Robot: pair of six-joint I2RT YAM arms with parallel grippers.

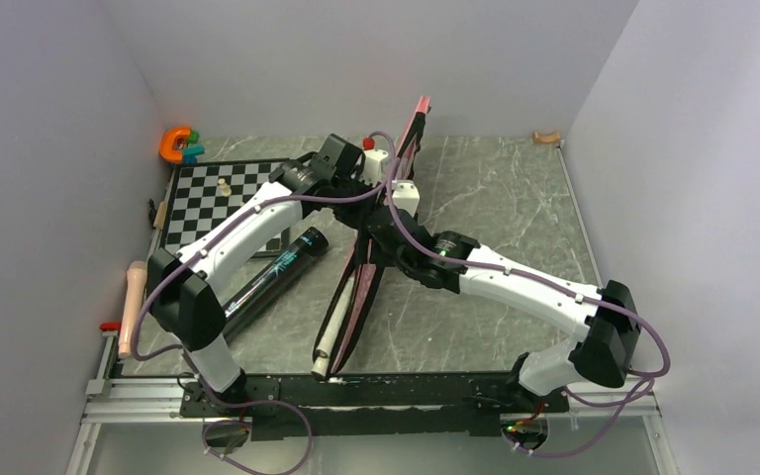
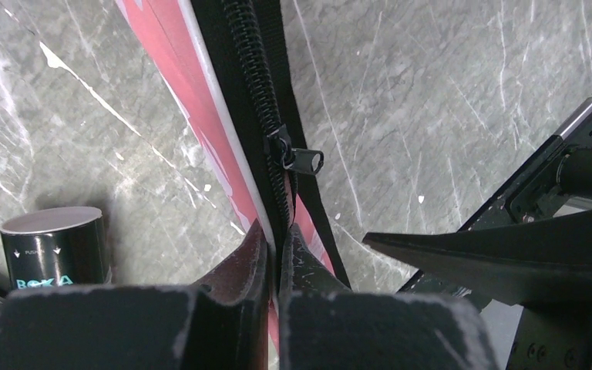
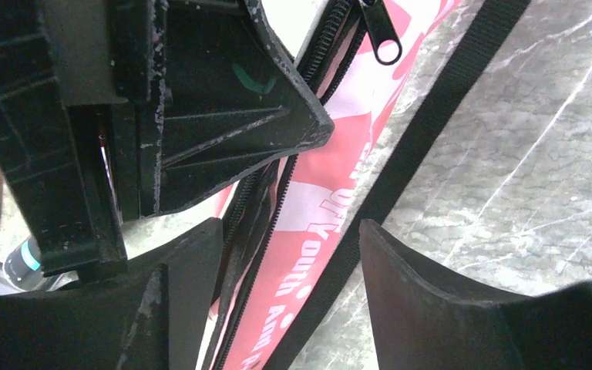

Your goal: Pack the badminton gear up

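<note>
Both arms reach forward from their bases and cross over the middle of the pink racket bag [image 1: 356, 297], the left arm stretched long from the bag's left, the right arm bent low from its right. The bag stands on edge on the grey table [image 1: 515, 198], its long axis running from the far end, tipped up, diagonally back toward the arm bases. A white racket handle [image 1: 324, 356] pokes out of its near end. The left gripper [image 2: 277, 245] points down onto the bag's top edge, and its fingers [image 2: 250, 262] are pinched tight on the black zip tape. The zip slider [image 2: 281, 146] sits just beyond the fingertips with its pull tab out to one side. The right gripper [image 3: 289, 230] is spread wide and straddles the bag just beside the left gripper. Its fingers [image 3: 408, 270] have the lettered pink side and a black strap [image 3: 401, 169] between them, but whether either pad touches cannot be told. A black tube [image 1: 275, 277] lies flat left of the bag, roughly parallel to it.
</note>
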